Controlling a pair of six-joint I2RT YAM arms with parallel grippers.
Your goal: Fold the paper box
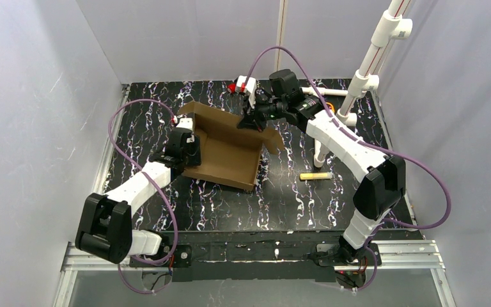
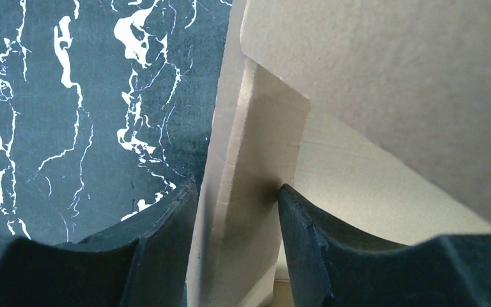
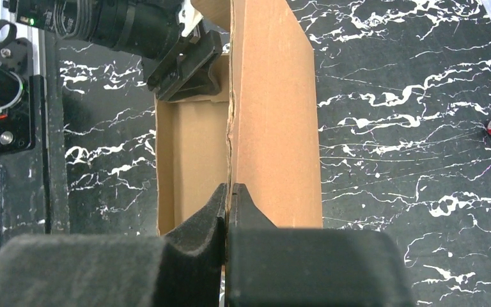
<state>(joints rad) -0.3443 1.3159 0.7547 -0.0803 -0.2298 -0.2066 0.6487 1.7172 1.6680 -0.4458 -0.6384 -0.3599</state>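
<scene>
**Supervisor:** Where is the box?

**Operator:** I see the box [image 1: 225, 152] lying open side up on the black marbled table [image 1: 294, 204], between the two grippers. Its base is flat. Walls stand along its left, far and near sides.

**Supervisor:** What is the state of the left gripper?

**Operator:** The left gripper [image 1: 180, 142] sits at the box's left wall. In my left wrist view its two black fingers [image 2: 166, 243] straddle that wall. One pad is outside the box over the table and one is inside over the base. I read it as partly open around the wall, which shows two layers at that spot.

**Supervisor:** And the right?

**Operator:** The right gripper [image 1: 254, 119] is at the box's far right corner. In my right wrist view its fingers [image 3: 198, 233] are pressed tight on the thin edge of an upright flap, so it grasps the box. Past the flap I see the inside of the box and the left gripper at the opposite wall.

**Supervisor:** Is anything else on the table?

**Operator:** A yellow stick [image 1: 315, 175] lies flat to the right of the box, well apart from it. A small red object [image 1: 233, 87] lies beyond the box's far side, near the right gripper. A white pipe stand [image 1: 366, 75] rises to the right of the box, farther back than the stick.
</scene>
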